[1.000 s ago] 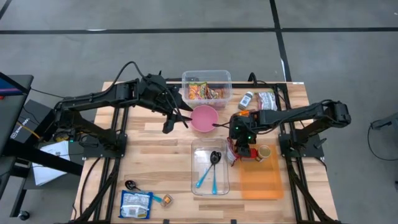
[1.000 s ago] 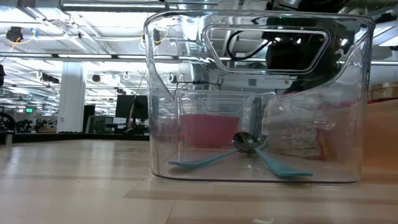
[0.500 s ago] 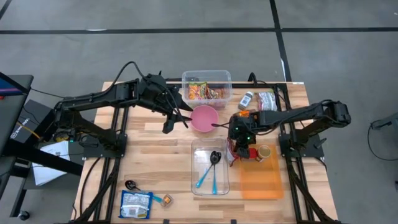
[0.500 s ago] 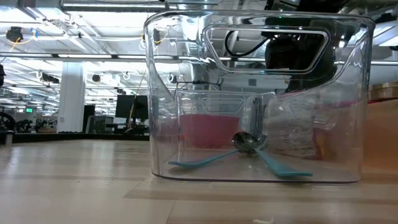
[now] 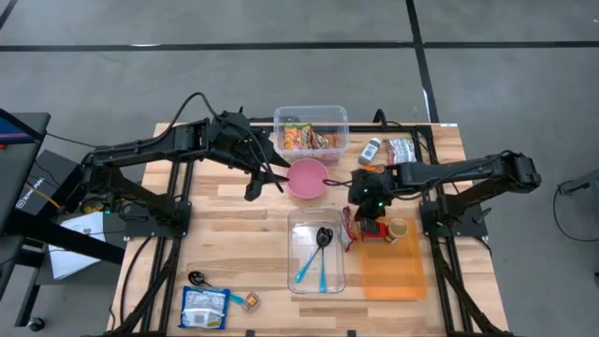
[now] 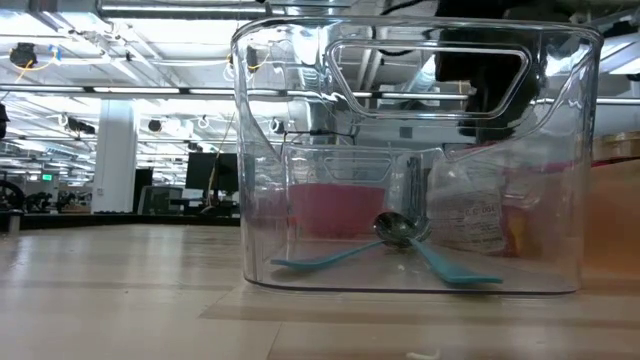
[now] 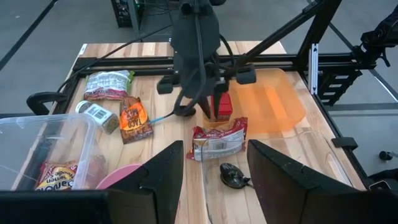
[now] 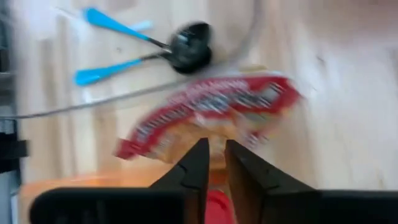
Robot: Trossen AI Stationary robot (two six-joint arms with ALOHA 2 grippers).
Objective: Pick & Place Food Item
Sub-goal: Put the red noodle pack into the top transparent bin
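Note:
A red-and-white snack packet point(image 5: 347, 227) stands tilted between the clear container point(image 5: 292, 253) and the orange board point(image 5: 393, 267). It also shows in the left wrist view point(image 7: 217, 140) and the right wrist view point(image 8: 211, 118). My right gripper point(image 5: 372, 217) hangs over the board's far left corner, fingers nearly together at the packet's edge, above a red box point(image 7: 222, 104). My left gripper point(image 5: 255, 187) waits open and empty beside the pink bowl point(image 5: 307, 178). My right gripper is just above the snack packet at its long edge point(image 8: 214, 144) nearest the board, not pinching it between the two fingertips as far as the blurred wrist view shows. The fingers come from above, pointing down. The packet's opposite edge point(image 7: 214, 154) rests on the table by the container.
The clear container holds two blue-handled spoons point(image 5: 318, 248). A small can point(image 5: 399, 227) stands on the board. A tub of snacks point(image 5: 310, 131), a bottle point(image 5: 372, 148) and a packet point(image 5: 402, 150) lie at the far edge. A packet point(image 5: 204, 307) lies front left.
My right gripper has risen a little, over the orange board's corner. The snack packet has tipped more upright beside the container; its lower edge has stayed on the table.

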